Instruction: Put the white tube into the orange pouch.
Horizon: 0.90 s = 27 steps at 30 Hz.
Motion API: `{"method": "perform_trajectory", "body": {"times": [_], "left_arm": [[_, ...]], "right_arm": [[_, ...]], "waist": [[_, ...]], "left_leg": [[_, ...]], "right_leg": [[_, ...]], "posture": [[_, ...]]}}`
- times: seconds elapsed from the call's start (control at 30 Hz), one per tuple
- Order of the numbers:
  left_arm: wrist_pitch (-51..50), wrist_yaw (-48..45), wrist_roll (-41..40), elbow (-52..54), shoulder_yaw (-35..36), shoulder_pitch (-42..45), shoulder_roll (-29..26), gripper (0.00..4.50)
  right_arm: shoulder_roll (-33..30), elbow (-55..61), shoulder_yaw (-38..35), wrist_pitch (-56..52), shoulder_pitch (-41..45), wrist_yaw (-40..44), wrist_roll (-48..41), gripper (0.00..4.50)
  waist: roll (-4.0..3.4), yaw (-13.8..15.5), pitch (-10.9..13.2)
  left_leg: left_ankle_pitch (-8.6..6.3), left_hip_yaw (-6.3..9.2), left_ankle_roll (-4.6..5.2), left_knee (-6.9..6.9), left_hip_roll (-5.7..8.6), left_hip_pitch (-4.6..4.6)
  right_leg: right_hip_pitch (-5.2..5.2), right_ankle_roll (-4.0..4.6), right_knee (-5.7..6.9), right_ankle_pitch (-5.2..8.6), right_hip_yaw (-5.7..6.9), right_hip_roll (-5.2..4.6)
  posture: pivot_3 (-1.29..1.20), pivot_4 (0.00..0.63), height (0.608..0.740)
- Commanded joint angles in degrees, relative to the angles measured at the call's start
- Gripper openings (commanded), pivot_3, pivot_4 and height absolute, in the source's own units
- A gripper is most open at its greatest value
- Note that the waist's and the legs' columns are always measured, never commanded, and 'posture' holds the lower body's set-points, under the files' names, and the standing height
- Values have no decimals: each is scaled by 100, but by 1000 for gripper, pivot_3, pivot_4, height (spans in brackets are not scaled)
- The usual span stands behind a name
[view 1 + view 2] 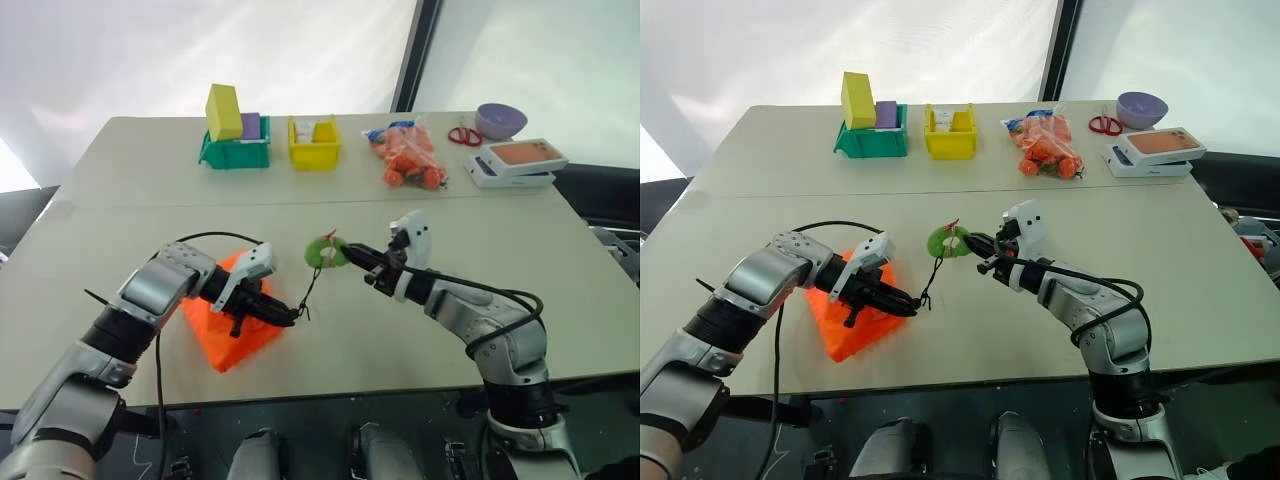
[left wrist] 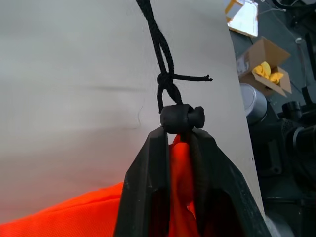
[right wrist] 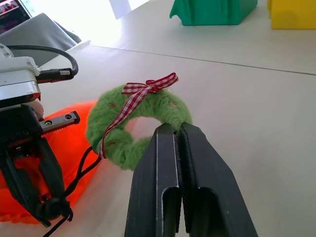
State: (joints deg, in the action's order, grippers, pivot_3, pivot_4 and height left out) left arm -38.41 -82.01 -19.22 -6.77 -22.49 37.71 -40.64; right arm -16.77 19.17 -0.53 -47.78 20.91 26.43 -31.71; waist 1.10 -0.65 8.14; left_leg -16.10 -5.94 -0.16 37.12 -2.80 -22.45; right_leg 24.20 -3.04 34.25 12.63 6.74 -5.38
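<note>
Head views: Orange pouch (image 1: pixel 228 335) flat on near part of bench (image 1: pixel 420 200), its neck gathered at left gripper (image 1: pixel 283 316). Left jaws clenched on pouch neck and cord, just behind black toggle. Black cord (image 1: pixel 312 290) rising from toggle to green wreath tag (image 1: pixel 326 251), held clear of bench. Right gripper (image 1: pixel 358 257) level, jaws clenched on rim of tag. At far edge of bench: green bin (image 1: pixel 234 151) with yellow block (image 1: pixel 223 111), yellow bin (image 1: pixel 314 144), clear bag of orange items (image 1: pixel 408 158), red scissors (image 1: pixel 463 135), purple bowl (image 1: pixel 500 121), flat boxes (image 1: pixel 518 162). White tube not discernible; location cannot be told.

Left wrist view: Jaws closed on orange fabric and cord; toggle (image 2: pixel 180 117) just past fingertips (image 2: pixel 159 143); knot in cord beyond toggle.

Right wrist view: Jaws pressed together on edge of tag; red checked ribbon (image 3: pixel 143 94) tied across tag. Left gripper and pouch beside tag, apart from it.
</note>
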Motion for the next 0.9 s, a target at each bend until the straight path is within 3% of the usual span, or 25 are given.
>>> {"method": "perform_trajectory", "body": {"times": [0.03, 0.13, 0.27, 0.9], "left_arm": [[76, -93, -102, 157, 221, -56, -38, 602], [27, -118, -131, 178, 276, -76, -53, 1445], [62, -93, -78, 195, 273, -84, -56, 3432], [-166, -188, -97, -396, 205, 274, 351, 3432]], "right_arm": [[-26, 149, -20, 130, 72, 17, -24, 0], [-35, 138, -14, 138, 78, 24, -22, 0], [-41, 139, -5, 135, 78, 28, -26, 0], [-39, 248, -30, 114, 50, 30, -103, 0]], "waist": [[0, 0, 0], [0, -1, 0], [2, 1, -1], [5, 0, -4]], "left_leg": [[0, 0, 0, 0, 0, 0], [0, 0, 0, 1, 0, 0], [0, 0, 0, 2, 0, 1], [1, 0, 0, 6, 1, 3]], "right_leg": [[0, 0, 0, 0, 0, 0], [0, 0, 1, 0, 0, 0], [-1, 0, 2, 0, -1, 0], [-4, -1, 7, -1, -1, 2]], "posture": [[0, 150, 740], [0, 150, 740], [0, 150, 740], [0, 150, 740]]}}
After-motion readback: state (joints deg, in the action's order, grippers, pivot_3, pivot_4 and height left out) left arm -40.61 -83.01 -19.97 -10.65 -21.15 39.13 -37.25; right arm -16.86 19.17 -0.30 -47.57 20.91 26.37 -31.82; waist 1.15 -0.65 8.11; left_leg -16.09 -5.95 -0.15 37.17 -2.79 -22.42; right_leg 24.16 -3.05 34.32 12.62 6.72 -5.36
